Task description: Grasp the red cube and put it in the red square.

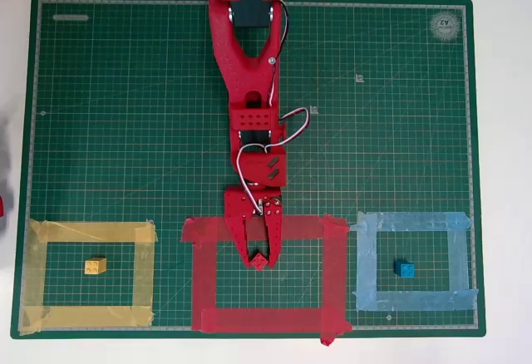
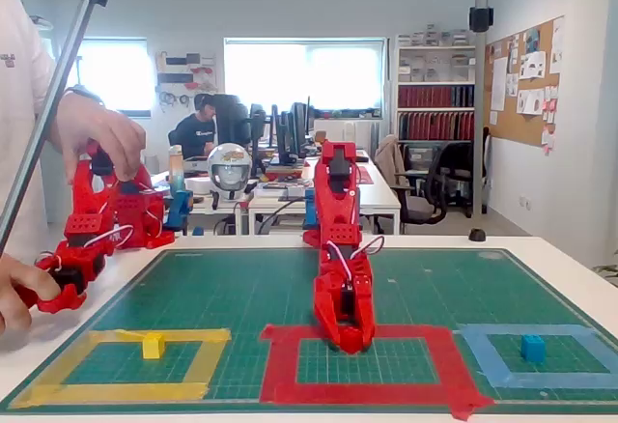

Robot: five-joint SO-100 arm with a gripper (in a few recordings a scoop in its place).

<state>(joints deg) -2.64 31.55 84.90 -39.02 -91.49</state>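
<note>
The red cube (image 1: pixel 259 259) sits pinched at the tips of the pincer (image 1: pixel 258 255), inside the red square (image 1: pixel 208 285) near its top strip in the overhead view. Released off-centre or dragged on withdrawal, the small studded plastic block could tumble onto the tape. The tape looks matte and wrinkled; the green cutting mat (image 1: pixel 125 131) on the counter is smooth and gridded.
</note>
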